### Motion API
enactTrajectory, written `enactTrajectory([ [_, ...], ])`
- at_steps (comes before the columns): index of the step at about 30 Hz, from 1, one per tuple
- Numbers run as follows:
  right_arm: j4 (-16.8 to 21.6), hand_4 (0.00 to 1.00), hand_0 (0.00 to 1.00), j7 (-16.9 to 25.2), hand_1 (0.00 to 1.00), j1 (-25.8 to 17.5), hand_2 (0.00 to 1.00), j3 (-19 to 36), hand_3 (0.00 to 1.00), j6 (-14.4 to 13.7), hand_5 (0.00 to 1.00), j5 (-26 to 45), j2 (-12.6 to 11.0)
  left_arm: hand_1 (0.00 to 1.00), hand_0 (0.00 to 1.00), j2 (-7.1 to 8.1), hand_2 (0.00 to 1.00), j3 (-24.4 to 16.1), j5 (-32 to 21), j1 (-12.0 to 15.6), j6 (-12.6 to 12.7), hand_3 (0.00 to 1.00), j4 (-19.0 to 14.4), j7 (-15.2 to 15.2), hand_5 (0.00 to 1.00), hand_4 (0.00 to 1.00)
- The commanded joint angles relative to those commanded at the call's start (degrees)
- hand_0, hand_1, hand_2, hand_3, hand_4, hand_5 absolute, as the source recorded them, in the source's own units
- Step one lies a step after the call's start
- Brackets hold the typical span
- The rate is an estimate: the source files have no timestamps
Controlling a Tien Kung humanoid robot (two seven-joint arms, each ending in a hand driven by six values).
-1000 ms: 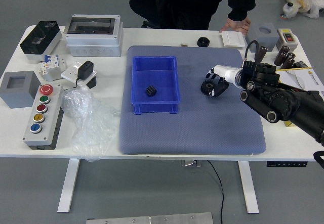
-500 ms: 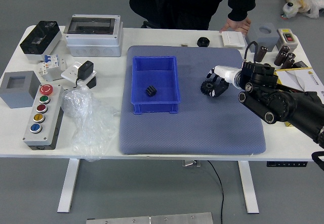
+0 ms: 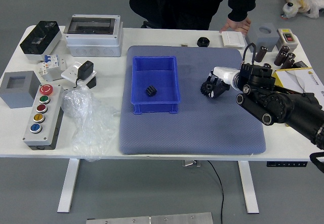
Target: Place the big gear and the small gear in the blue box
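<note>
The robot's right hand is at the big black gear, grip impossible to tell; small black gear inside blue plastic box; person's hand at white table's far edge.

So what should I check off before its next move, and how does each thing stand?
1. Small gear inside the blue box: ok.
2. Room left in the box: ok, bare floor shows around the small gear.
3. Right hand at the big gear: ok.
4. Big gear firmly held: cannot tell, the hand partly hides it.
5. Big gear in the box: not ok, it's outside, to the right.
6. Person's hand clear of the robot's: ok, it's at the far edge.
</note>
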Motion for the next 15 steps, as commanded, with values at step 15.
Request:
enactTrajectory([
  [15, 0.9, 0.712, 0.299, -0.4, 0.382, 0.2, 0.480, 0.9, 0.622, -0.6, 0.220, -0.6, -1.0, 0.830, 0.862, 0.27, 0.828, 0.2, 0.0, 0.2, 0.0, 0.782, 0.0, 0.0, 0.374, 0.600],
])
